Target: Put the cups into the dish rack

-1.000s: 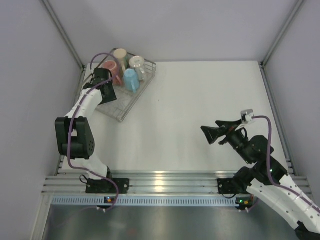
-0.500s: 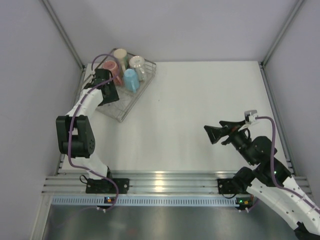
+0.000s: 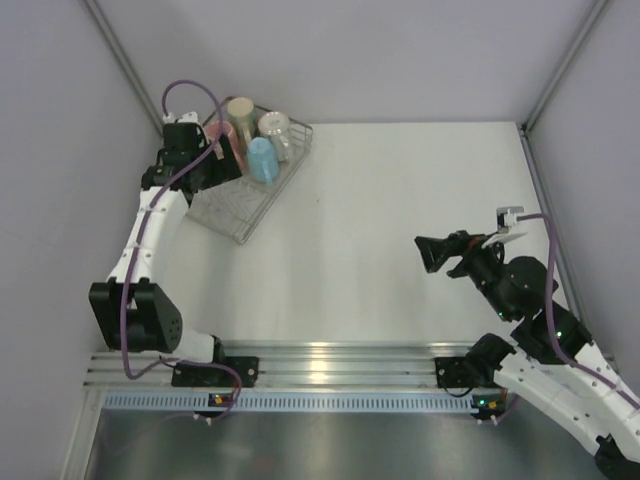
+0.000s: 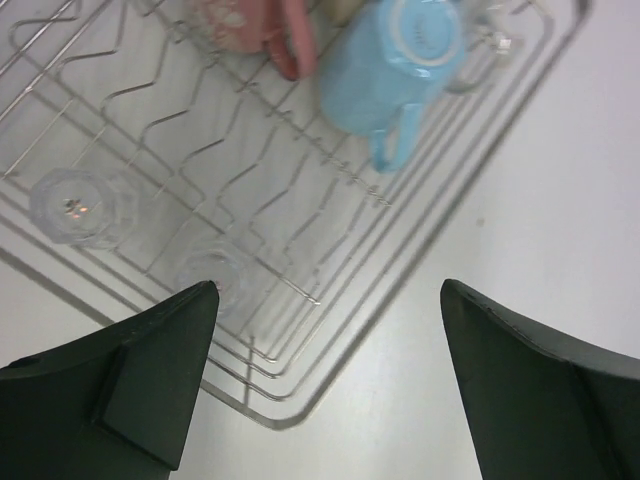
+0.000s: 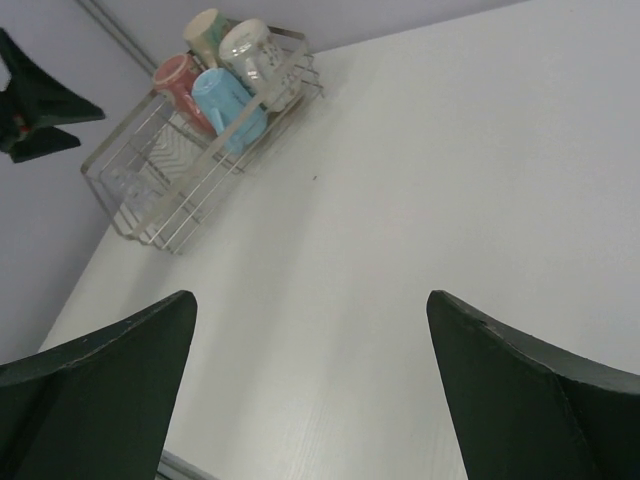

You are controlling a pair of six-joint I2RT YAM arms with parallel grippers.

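The silver wire dish rack (image 3: pixel 235 205) sits at the table's far left. In its far end stand a cream mug (image 3: pixel 240 108), a white dotted mug (image 3: pixel 273 124), a pink-red mug (image 3: pixel 232 145) and a light blue cup (image 3: pixel 262 160). The left wrist view shows the blue cup (image 4: pixel 395 60), the pink-red mug (image 4: pixel 255 25) and two tiny clear glasses (image 4: pixel 75 205) (image 4: pixel 210 275) upside down on the rack grid (image 4: pixel 300 240). My left gripper (image 3: pixel 212 165) hovers open and empty over the rack (image 4: pixel 328 287). My right gripper (image 3: pixel 432 252) is open and empty over bare table at the right (image 5: pixel 310 296).
Grey walls with metal posts enclose the table on the left, back and right. The rack (image 5: pixel 190 170) lies close to the left wall. An aluminium rail (image 3: pixel 320 360) runs along the near edge by the arm bases.
My left arm has risen and swung back toward the left wall, its gripper now above the rack's left side. My right gripper has drifted slightly right.
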